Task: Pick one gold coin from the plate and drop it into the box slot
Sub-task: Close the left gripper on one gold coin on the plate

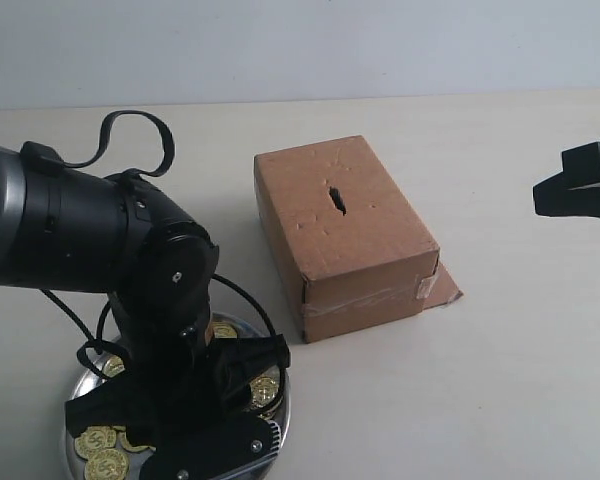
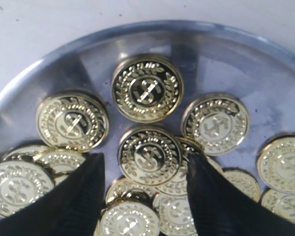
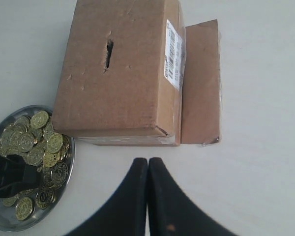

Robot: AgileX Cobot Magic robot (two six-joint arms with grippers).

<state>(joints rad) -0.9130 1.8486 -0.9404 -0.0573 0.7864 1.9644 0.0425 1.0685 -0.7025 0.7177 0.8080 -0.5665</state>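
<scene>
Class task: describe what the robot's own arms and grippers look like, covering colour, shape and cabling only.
Left arm: thick glossy black cylindrical housing, looped black cables, small screws. Left gripper: two matte black tapering fingers. Right gripper: matching black curved fingers, one with a small brownish spot.

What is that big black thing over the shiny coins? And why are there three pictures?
The big black thing is a robot arm. This robot has two arms, each ending in a gripper, a sort of two-fingered hand.

One picture comes from a camera looking at the whole table. The other two come from little cameras on the arms' wrists.

On the table lie a silver plate full of gold coins and a brown cardboard box with a small slot in its top.

The left gripper hangs just above the coins, its fingers open on either side of one coin. It holds nothing yet. The right gripper is shut and empty, waiting off to the side above the table.
</scene>
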